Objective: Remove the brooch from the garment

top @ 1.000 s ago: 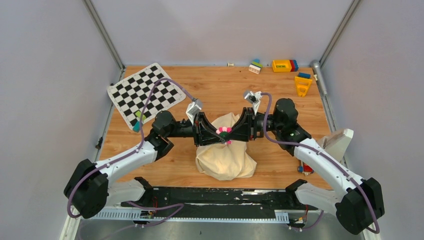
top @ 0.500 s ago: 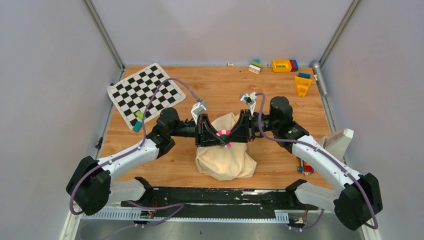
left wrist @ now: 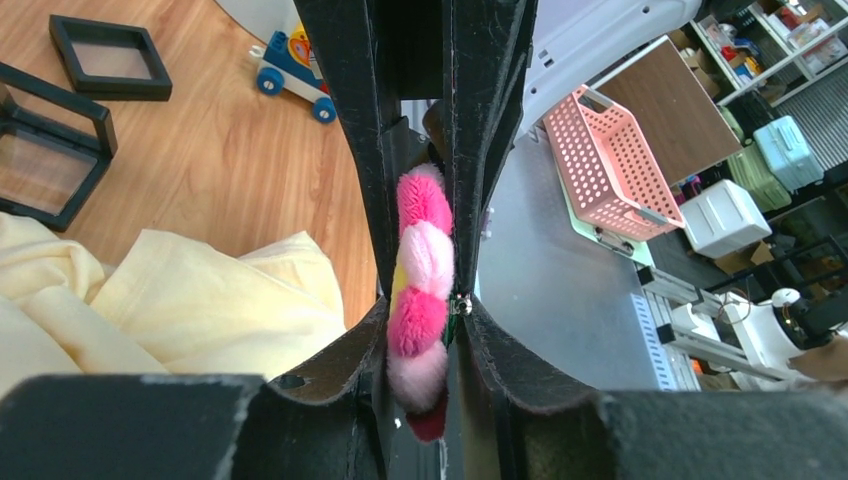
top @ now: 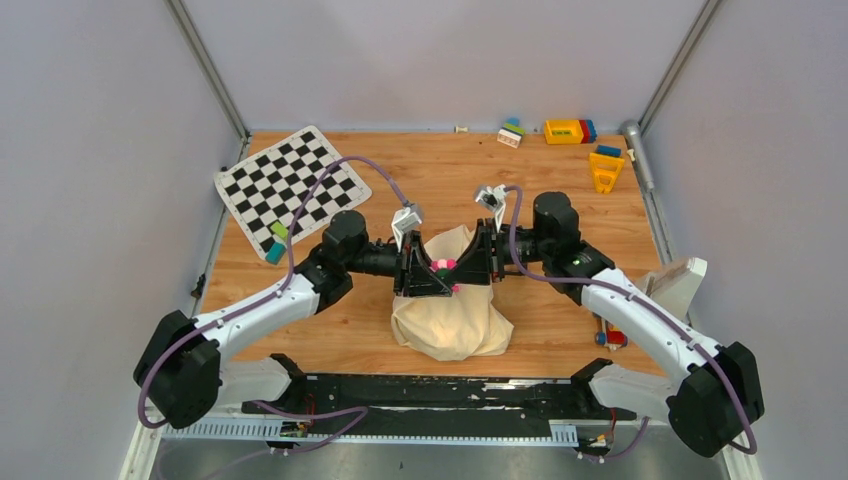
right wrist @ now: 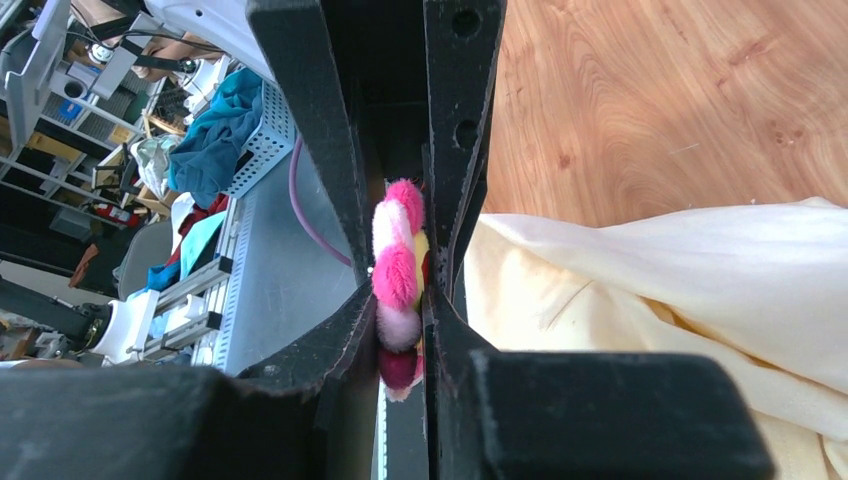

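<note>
The brooch (top: 443, 266), a fluffy pink and magenta flower with a yellow centre, is held in the air above the bunched cream garment (top: 450, 322) at mid-table. Both grippers meet on it from opposite sides. In the left wrist view the left gripper (left wrist: 420, 262) is shut on the brooch (left wrist: 424, 255), whose petals fill the gap between the jaws, with the garment (left wrist: 180, 295) beside them. In the right wrist view the right gripper (right wrist: 400, 262) is likewise shut on the brooch (right wrist: 397, 275), pinched edge-on, with the garment (right wrist: 680, 285) to its right. I cannot tell whether the pin still holds the cloth.
A checkerboard mat (top: 290, 185) lies at the back left. Toy blocks (top: 568, 131) and a yellow piece (top: 605, 168) sit at the back right. Black square frames (left wrist: 110, 58) and a small toy car (left wrist: 295, 65) rest on the wood near the garment. A white object (top: 678, 285) stands at the right edge.
The two grippers have drawn closer together over the garment, the left arm shifting right and the right arm shifting left. The brooch stays pinched between them in about the same place.
</note>
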Controlling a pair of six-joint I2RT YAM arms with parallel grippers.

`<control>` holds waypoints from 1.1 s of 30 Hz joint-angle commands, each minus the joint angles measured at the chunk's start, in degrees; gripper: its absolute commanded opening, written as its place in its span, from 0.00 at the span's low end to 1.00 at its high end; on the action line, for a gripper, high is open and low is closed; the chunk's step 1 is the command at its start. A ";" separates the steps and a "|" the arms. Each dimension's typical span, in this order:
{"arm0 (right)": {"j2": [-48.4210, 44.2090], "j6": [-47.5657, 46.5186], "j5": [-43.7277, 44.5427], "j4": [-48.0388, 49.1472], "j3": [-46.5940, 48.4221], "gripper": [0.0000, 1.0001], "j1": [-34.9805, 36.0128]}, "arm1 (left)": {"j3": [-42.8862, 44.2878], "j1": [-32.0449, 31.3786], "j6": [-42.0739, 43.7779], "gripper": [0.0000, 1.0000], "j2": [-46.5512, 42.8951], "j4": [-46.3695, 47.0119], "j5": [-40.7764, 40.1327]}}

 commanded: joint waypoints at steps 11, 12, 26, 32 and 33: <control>-1.64 3.18 -0.02 10.96 0.59 0.00 3.30 | 1.54 -1.92 4.75 0.41 -2.58 2.70 -6.63; -1.99 3.28 1.24 10.90 0.36 0.00 3.29 | 1.19 -1.92 5.03 0.43 -3.33 2.80 -7.12; -3.33 10.50 4.05 17.22 -4.13 0.00 -0.10 | -5.90 -1.94 9.68 0.67 -15.13 1.66 -14.82; -3.51 11.86 4.18 18.49 -4.57 0.00 -0.70 | -9.20 -1.92 7.40 0.66 -17.81 6.01 -16.22; -3.47 12.03 4.10 18.80 -4.59 0.00 -0.70 | -10.13 -1.92 6.50 0.65 -17.84 6.88 -16.44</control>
